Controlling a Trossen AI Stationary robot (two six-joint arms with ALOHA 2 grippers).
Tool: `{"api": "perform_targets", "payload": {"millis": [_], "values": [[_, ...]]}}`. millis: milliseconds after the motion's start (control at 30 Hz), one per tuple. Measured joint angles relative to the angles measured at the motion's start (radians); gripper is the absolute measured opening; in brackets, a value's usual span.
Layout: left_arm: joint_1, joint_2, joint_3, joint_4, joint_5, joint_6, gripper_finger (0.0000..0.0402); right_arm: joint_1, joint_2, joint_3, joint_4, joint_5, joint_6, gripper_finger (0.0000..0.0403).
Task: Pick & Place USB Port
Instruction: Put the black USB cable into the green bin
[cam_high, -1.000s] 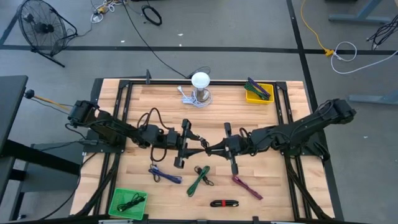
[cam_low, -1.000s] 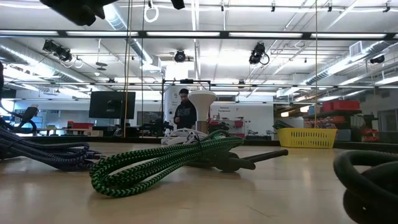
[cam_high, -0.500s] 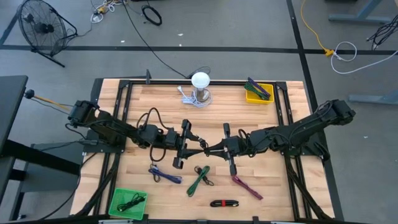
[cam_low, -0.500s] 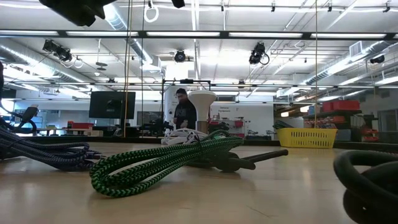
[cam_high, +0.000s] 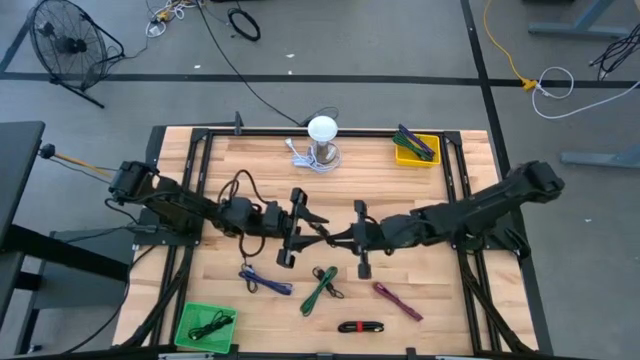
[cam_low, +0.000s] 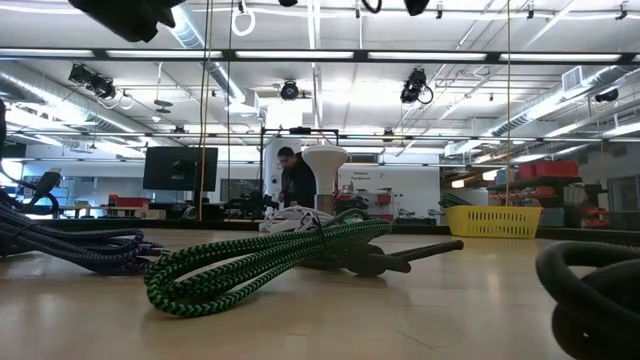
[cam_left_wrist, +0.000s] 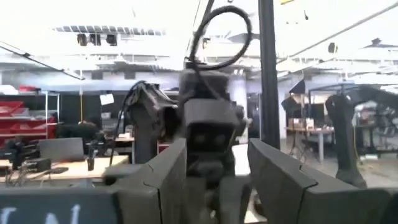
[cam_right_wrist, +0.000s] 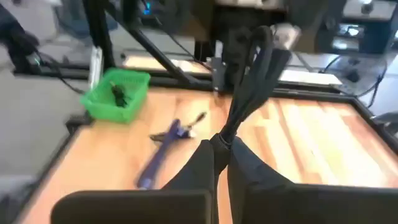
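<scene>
left gripper (cam_high: 303, 228): you see fingers apart, mid-table
right gripper (cam_high: 343, 238): fingers clamped on black cable (cam_right_wrist: 249, 93), facing left gripper
green basket (cam_high: 203, 324): near-left corner

Two dark, jointed arms are showing black housings and looping black cables; the left gripper (cam_high: 292, 229) and right gripper (cam_high: 360, 239) are wearing broad, dark, flat-faced angular fingers (cam_left_wrist: 280, 180).

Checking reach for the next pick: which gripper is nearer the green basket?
Left. The left gripper hangs mid-table, up and right of the green basket at the near-left corner. The right gripper is farther right, shut on a black cable.
</scene>
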Motion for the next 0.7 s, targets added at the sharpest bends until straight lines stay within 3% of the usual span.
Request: {"api": "perform_targets", "payload": {"millis": [100,500,600,700], "values": [[0.011,-0.008,0.0,0.007,0.02,-0.028,0.0177,-0.008,0.003,0.0,-0.007,0.022,0.028,0.001],[0.025,-0.007,-0.002,-0.013,0.002,0.001,0.0177,0.004,-0.035,0.002,0.046,-0.058,-0.019,0.0009],[0.041,-0.007,-0.003,-0.019,-0.035,0.005,0.0177,0.011,-0.035,0.002,0.027,-0.038,-0.021,0.0009],[0.053,-0.007,-0.003,-0.026,-0.044,-0.018,0.0177,0.01,-0.042,0.002,-0.011,0.051,-0.012,0.0009]]}}
